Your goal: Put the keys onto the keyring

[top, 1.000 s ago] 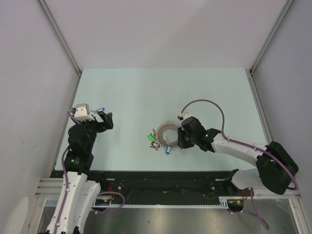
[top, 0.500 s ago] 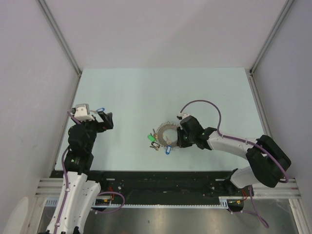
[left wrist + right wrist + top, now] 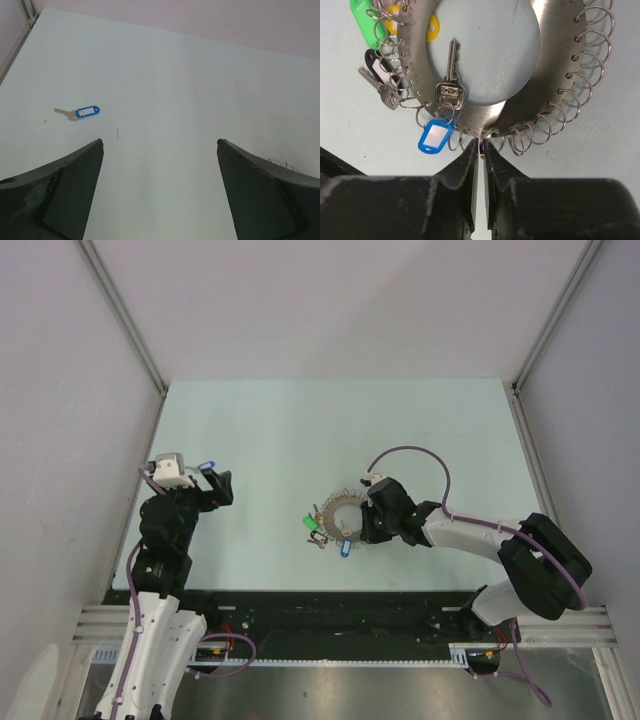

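Stiff steel ring [image 3: 517, 107] at table [image 3: 300, 430] centre, likely slick, best nipped by its looped rim: R gripper [image 3: 481, 150] narrow, pinching near rim; L gripper [image 3: 160, 143] wide, empty, w/ loose blue-tag key [image 3: 80, 111] ahead, light, take by tag.

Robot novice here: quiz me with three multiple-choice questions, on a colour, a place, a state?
1. Colour of the keyring tag nearest the right end effector? A. green B. blue C. yellow
2. Where is the loose blue-tagged key? A. on the table near the left end effector B. on the keyring C. in the right end effector
3. The left end effector is: A. gripping a key B. gripping the keyring C. open, empty
B: it hangs beside the fingertips. A: it lies alone on the table. C: fingers apart, nothing between.
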### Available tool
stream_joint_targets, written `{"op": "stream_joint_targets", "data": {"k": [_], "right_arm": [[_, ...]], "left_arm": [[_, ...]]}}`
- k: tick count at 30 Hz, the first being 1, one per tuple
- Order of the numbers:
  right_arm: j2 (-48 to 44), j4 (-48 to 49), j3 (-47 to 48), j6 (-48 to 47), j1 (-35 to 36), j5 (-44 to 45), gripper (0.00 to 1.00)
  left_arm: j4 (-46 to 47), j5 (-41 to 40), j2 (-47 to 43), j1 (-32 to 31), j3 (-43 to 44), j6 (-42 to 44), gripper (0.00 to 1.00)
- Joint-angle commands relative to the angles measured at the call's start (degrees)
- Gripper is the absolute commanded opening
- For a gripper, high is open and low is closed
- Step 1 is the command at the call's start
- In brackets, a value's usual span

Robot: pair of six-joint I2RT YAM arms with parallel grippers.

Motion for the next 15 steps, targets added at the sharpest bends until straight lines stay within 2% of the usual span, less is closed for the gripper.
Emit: {"op": "stream_joint_targets", "data": {"k": [1,6,9,15], "right_arm": [[0.3,2.0,0.1,0.0,-0.1,-0.2,0.11],[-1.2,1.9,0.1,-1.2,-0.2,0.5,0.01],[-3.1,0.0,1.0,-4.0,0.0,1.9,0.00],[-10.7,-1.7,3.6,-13.4,3.9,9.4,0.00]], "left_arm": [[0.6,1.0,0.0,-0.2,1.5,-0.4,1.00],[0.7,1.0,0.1,-0.2,1.4,-0.3,1.00],[0.8,1.0,0.2,-0.2,1.5,-0.2,1.00],[2.7,10.5,2.0,-0.2,1.4,0.8,1.00]]}}
